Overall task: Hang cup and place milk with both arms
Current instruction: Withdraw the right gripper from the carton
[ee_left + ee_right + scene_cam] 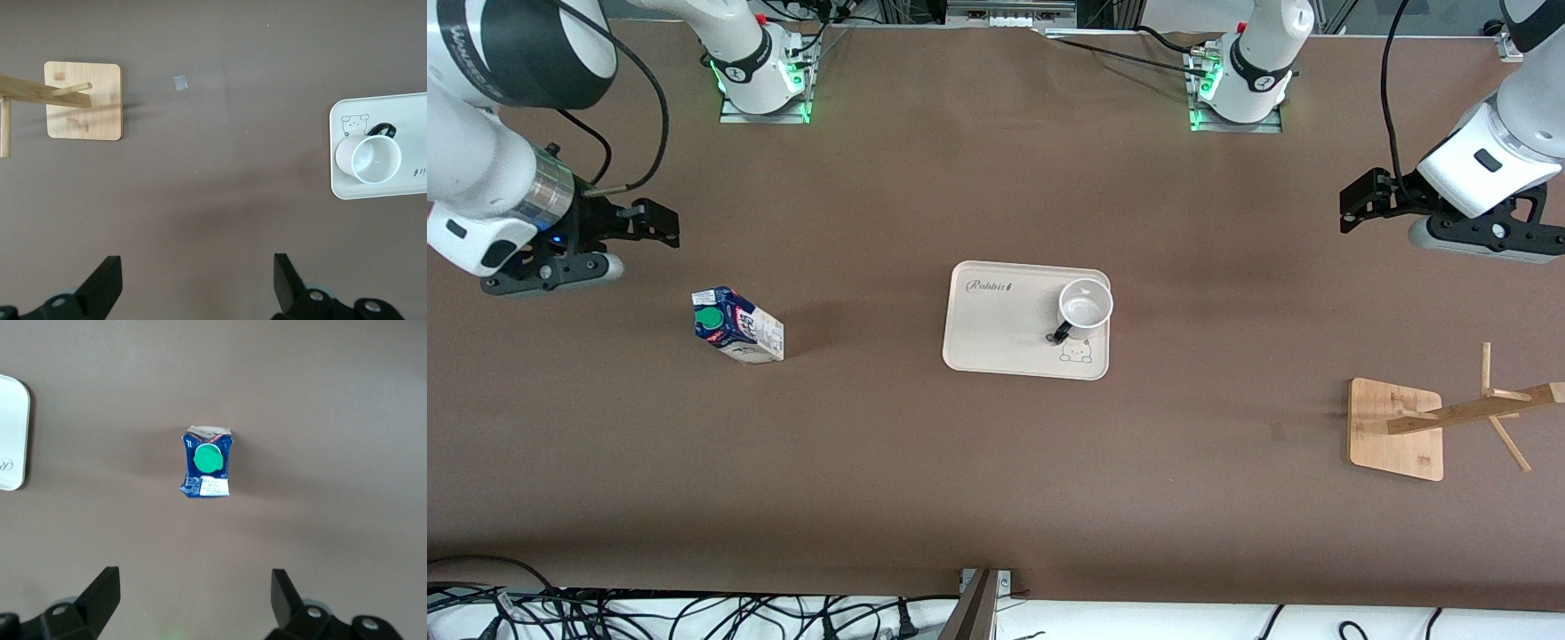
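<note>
Cup (pixel 1086 308) on tray (pixel 996 333) (milk (pixel 738 325) apart), left hand (pixel 1352 206) and right hand (pixel 660 224) wide.

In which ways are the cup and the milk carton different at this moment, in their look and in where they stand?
The cup is round, white and open-topped; the milk is a boxy blue-and-white carton closed by a green cap. The cup stands on the tray; the milk stands on the bare table, toward the right arm's end. Both are upright, and no gripper touches either.

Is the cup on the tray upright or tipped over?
Upright: the cup stands on the tray with its round mouth facing up, and the inside looks empty.
</note>
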Controlling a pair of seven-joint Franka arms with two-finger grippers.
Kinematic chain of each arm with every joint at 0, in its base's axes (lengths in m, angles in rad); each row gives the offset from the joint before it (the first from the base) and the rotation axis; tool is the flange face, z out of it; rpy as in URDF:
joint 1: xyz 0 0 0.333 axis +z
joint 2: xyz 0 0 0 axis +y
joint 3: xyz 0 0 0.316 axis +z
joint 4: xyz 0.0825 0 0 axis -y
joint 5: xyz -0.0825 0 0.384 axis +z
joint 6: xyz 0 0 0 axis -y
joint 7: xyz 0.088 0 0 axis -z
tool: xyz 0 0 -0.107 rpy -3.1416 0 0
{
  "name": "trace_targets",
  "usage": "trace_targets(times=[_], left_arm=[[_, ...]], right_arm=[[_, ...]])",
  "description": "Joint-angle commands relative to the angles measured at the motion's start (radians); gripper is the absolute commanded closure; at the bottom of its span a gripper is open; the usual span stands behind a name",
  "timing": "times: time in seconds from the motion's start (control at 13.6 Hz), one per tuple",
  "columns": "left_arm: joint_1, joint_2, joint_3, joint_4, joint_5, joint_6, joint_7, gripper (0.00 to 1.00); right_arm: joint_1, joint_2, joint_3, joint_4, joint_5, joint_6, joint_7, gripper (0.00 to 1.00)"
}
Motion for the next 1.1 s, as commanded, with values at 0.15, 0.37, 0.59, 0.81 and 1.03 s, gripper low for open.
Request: trace_targets(times=[0.15,0.37,0.59,0.81,1.03], left_arm=[[-0.002,0.017,-0.002,0.035,-0.001,-0.047,0.012,0.00],[-0.008,0.026,-0.004,0.036,-0.003,-0.073,0.013,0.00],[-0.010,0.037,-0.004,0.038,-0.019,-0.073,0.013,0.00],[-0.016,0.050,-0.007,0.038,-0.056,-0.073,0.013,0.00],[-0.096,0.073,-0.007,0.026,-0.069,-0.095,0.038,0.00]], right_arm=[[-0.361,-0.154,0.387,-0.107,-0.074,0.000,0.023,0.00],[-0.579,-0.191,0.595,-0.145,-0.074,0.004,0.023,0.00],[-0.702,-0.200,0.712,-0.146,-0.081,0.009,0.013,0.00],[-0.699,-0.187,0.718,-0.115,-0.104,0.021,0.023,0.00],[-0.702,-0.159,0.715,-0.071,-0.104,0.021,0.023,0.00]])
